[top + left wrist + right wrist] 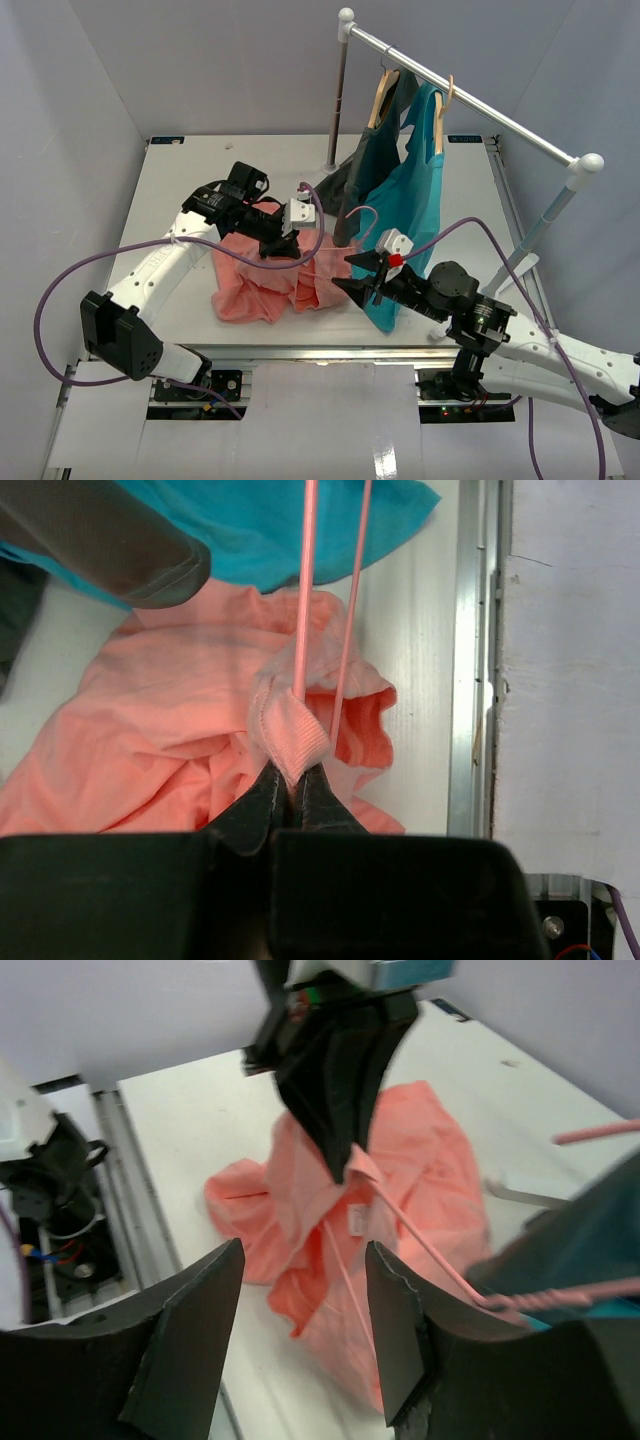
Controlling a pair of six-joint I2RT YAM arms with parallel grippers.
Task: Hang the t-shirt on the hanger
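Soft, light t-shirt will sag, so the left fingers clamp its collar; right fingers stand apart.

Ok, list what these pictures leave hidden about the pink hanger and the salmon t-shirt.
Left wrist: thin pale-pink rod hanger hook, cut off by the top edge.
Right wrist: hanger's end past the collar, buried in folds of the salmon-pink cloth t-shirt.
Top external: collar grip, covered by the left pincer.
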